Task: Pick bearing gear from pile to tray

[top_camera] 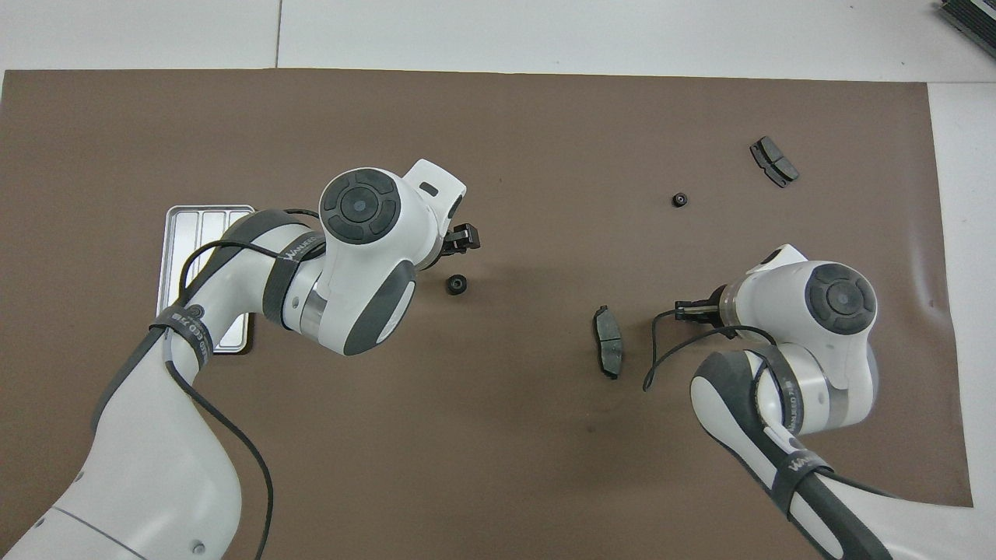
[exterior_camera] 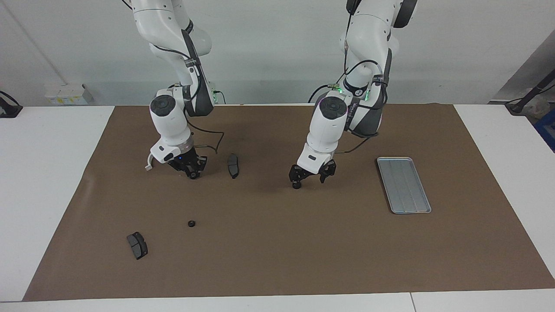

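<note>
Tray (exterior_camera: 403, 185) serves as my reference for this station. It lies flat on the brown mat (exterior_camera: 277, 260) toward the left arm's end of the table, and I see no part in it. Bearing gear A (exterior_camera: 296, 185) is the gear closest to the tray and sits on the mat, apart from it toward the right arm's end. The left gripper (exterior_camera: 308, 180) hangs low over gear A with its fingers spread wide. One fingertip is still above the gear, and they do not touch. Brake pad 1 (exterior_camera: 233, 165) comes next, farther from the tray than gear A. The right gripper (exterior_camera: 193, 174) is farther again from the tray, down at the mat, with its fingers drawn in around bearing gear B (exterior_camera: 192, 176), pinching it. That gear is hidden under the wrist in the overhead view. Bearing gear C (exterior_camera: 190, 223) lies loose on the mat, farther from the robots than the tray. Brake pad 2 (exterior_camera: 137, 245) is the part farthest from the tray, toward the right arm's end.
</note>
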You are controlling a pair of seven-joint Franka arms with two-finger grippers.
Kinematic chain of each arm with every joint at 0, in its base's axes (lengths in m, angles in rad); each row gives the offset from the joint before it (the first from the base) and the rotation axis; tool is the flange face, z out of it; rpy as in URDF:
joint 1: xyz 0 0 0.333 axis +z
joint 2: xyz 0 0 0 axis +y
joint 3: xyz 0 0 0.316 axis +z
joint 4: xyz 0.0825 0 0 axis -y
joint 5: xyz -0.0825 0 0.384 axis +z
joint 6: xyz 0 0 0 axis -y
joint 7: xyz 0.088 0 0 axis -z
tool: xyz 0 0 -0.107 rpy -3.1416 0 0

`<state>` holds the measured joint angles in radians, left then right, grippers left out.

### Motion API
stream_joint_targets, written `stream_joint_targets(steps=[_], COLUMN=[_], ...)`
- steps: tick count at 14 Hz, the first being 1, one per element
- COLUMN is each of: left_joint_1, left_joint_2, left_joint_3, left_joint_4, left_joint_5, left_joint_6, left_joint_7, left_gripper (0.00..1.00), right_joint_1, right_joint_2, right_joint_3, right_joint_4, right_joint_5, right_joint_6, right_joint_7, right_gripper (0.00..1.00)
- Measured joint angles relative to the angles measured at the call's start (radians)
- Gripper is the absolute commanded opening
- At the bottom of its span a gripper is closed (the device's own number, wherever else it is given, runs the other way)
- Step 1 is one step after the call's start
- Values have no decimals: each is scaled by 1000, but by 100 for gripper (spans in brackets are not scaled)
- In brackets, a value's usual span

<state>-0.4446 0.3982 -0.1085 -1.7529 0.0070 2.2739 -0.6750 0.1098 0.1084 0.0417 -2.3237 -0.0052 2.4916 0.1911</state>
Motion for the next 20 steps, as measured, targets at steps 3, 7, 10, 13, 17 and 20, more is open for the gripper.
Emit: stream_joint_targets(steps=[3, 7, 10, 13, 17, 20], left_joint_1=[-6, -34, -48, -48, -58, -73], left_joint_2=[9, 28, 56, 65, 72, 76], left_joint_3=[0, 0, 0, 1, -1, 0], left_joint_4=[0, -4, -6, -10, -27, -33], left_joint_5=[0, 0, 0, 0, 0, 0], left_joint_6=[9, 9, 15, 15, 16, 16], left_joint_7=[2, 2, 2, 4, 7, 7], left_gripper=[91, 88, 82, 75, 68, 62], right_joint_1=[7, 6, 6, 5, 4, 4], right_joint_2=[0, -6, -21, -25, -22, -11], right_joint_3=[1, 1, 1, 1, 0, 0], right_joint_4=[34, 80, 124, 206, 286, 337], right_joint_5=[0, 0, 0, 0, 0, 0], right_joint_6=[-39, -111, -196, -303, -386, -434], right_joint_7=[4, 4, 4, 4, 4, 4], right_gripper=[0, 0, 0, 0, 0, 0])
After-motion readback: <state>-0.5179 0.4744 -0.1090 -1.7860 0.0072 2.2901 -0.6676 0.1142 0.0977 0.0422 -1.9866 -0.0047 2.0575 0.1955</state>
